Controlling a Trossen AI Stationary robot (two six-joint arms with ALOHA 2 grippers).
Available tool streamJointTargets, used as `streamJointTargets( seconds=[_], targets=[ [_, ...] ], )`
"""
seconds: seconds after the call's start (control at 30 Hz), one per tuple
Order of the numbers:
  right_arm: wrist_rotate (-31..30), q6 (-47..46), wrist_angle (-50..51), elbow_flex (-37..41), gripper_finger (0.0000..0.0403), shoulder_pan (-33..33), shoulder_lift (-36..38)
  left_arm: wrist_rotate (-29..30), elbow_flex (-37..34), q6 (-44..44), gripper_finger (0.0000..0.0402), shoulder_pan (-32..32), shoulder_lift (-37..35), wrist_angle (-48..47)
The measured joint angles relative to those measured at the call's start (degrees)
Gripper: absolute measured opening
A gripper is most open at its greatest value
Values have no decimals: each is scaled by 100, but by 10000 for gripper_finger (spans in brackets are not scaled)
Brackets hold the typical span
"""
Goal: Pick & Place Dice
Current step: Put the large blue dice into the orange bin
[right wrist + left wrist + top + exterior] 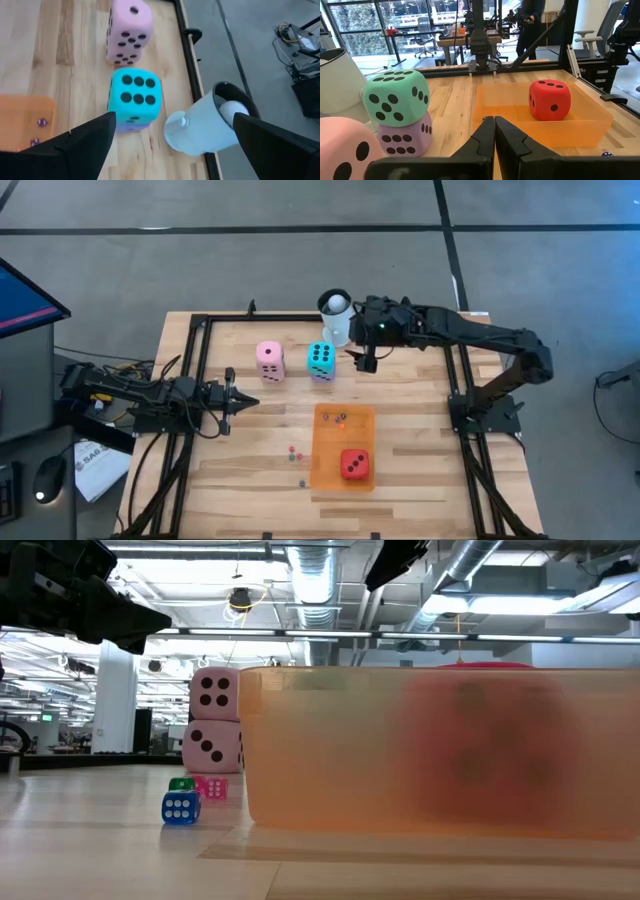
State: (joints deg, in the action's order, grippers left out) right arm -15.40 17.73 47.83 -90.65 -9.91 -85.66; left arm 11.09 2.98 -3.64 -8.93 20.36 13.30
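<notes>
Dice are sitting on the wooden surface (420, 470): teal die (321, 358) stacked on purple die (405, 137), pink die (270, 362) just beside them, red die (354, 464) lying in the orange tray (330, 470). Tiny coloured pieces (296, 452) are lying near the tray. Right end effector (364, 360) is hovering just beside the teal die and white mug (335, 317), fingers spread wide, holding nothing. Left end effector (246, 402) is waiting near the pink die, fingers pressed together.

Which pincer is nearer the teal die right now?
Right. The open right pincer hovers just beside the teal die, which sits on a purple die. The shut left pincer waits farther off, past the pink die.
</notes>
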Motion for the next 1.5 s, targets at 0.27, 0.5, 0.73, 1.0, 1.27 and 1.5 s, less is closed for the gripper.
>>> streamJointTargets(
  seconds=[0.27, 0.5, 0.73, 1.0, 1.27, 1.5],
  targets=[
    [0, 328, 295, 0, 397, -3, 8, 0, 0, -84, 0, 0, -2, 2],
    [15, 253, 229, 0, 397, -3, 8, 0, 0, -92, 0, 2, 0, 2],
    [30, -546, -688, 0, 397, -203, 8, 1, 0, -103, 0, 1, 0, 2],
    [-22, -815, -1827, 494, 397, -324, 23, 0, 0, -103, 0, 2, 0, 2],
    [-475, -806, -3452, 2002, 397, -320, -2, 0, 0, -103, 0, 2, 0, 2],
    [-836, -1201, -4424, 2701, 397, -286, 6, 0, 2, -101, 0, 2, -2, 88]
  ],
)
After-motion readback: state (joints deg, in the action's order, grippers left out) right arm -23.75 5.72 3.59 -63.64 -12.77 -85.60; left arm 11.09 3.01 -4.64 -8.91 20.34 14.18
